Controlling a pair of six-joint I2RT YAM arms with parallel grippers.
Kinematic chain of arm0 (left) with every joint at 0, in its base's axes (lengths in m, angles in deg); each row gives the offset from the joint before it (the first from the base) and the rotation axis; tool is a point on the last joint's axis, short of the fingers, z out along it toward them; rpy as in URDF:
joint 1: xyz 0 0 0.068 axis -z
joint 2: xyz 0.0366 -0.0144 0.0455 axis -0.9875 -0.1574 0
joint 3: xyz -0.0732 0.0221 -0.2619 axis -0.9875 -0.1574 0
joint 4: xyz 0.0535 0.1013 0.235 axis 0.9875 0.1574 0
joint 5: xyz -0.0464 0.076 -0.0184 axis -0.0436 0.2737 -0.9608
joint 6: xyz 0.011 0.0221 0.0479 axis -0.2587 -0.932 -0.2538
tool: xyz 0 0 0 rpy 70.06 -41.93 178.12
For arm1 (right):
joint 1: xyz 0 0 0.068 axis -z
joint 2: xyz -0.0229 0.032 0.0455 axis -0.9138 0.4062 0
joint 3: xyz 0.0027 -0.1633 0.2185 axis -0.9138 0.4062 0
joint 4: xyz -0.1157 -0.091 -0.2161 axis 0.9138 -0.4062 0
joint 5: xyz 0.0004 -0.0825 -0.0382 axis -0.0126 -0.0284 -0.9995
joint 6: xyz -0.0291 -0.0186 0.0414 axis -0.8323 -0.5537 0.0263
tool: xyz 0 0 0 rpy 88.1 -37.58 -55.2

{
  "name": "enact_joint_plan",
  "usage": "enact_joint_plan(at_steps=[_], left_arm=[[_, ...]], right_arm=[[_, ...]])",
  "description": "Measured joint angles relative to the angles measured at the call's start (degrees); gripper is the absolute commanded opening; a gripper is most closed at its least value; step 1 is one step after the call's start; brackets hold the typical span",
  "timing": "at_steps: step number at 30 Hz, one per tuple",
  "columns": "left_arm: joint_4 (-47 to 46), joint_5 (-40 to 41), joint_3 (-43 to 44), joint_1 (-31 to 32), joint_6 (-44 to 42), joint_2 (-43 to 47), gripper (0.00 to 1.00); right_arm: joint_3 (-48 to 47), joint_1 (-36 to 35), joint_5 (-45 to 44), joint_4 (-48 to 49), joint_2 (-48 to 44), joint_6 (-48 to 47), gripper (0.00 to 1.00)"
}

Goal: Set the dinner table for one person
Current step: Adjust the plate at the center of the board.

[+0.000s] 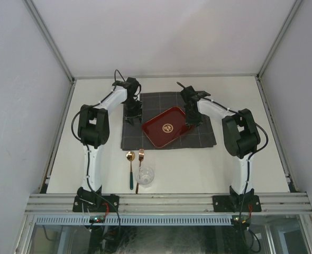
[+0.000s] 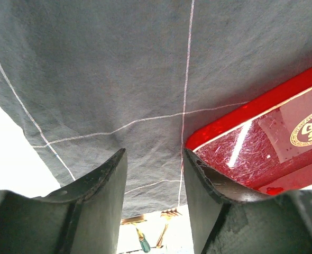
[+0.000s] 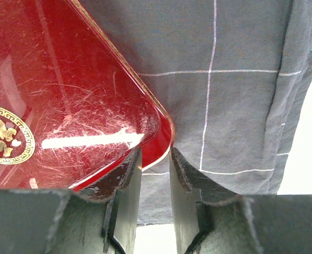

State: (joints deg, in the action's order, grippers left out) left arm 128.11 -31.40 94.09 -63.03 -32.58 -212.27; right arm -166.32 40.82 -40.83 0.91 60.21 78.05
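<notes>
Red tray (image 1: 166, 127): gold emblem inside; sits on checked cloth (image 1: 203, 138).
Worktop (image 1: 225, 172): long axis left-right.
Left end effector (image 2: 155, 159): released, empty.
Right end effector (image 3: 156, 153): straddles tray corner; clench cannot be told.

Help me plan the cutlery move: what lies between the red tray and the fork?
In the top view, only a strip of grey checked cloth separates red tray from fork.

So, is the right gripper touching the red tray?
Cannot tell. Right wrist view: the right gripper straddles the corner rim of the red tray, one finger over the cloth; neither contact nor gap shows plainly.
</notes>
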Motion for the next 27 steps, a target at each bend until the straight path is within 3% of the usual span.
enact_joint_plan(at_steps=[18,27], left_arm=[[-1.31,0.11,-1.75,0.07,0.02,0.22,0.46],[-2.93,1.57,-5.33,0.28,0.09,4.85,0.47]], right_arm=[[-0.98,0.42,0.22,0.31,2.4,0.22,0.24],[-1.01,0.44,0.22,0.31,2.4,0.22,0.24]])
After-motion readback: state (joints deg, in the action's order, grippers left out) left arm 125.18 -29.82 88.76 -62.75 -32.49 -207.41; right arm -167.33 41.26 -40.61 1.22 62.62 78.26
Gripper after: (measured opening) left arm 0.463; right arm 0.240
